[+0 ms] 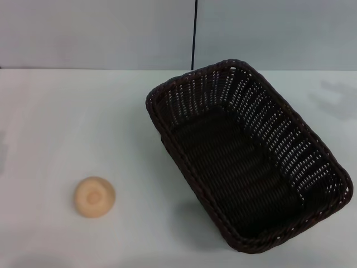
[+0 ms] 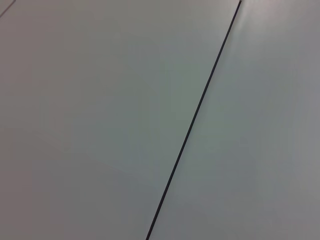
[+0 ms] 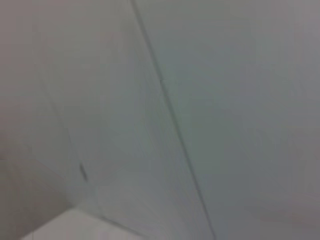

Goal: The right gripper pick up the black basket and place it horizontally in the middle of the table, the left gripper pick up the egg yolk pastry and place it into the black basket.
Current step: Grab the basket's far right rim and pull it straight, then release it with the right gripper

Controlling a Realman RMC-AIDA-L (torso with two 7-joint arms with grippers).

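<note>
The basket (image 1: 248, 162) rests on the table (image 1: 67, 123), on the right half of the head view, with its opening facing up. Its long axis runs diagonally: 1 short end lies toward the far middle of the table, the other toward the near right edge. The interior holds nothing; only the dark woven floor and the open-weave sides with the braided rim are visible. The pastry (image 1: 95, 196) sits on the table at the near left, dome side up, with its darker centre spot on top. It lies well apart from the basket, with bare tabletop between the 2 items. Neither gripper nor either arm appears in the head view, and no tool touches the basket or the pastry. The left wrist view shows only a pale wall panel (image 2: 100, 120) crossed by 1 thin dark seam (image 2: 195, 117). The right wrist view shows a similar pale surface with a faint seam. Neither wrist view shows any fingers, so the state of both grippers cannot be determined.
</note>
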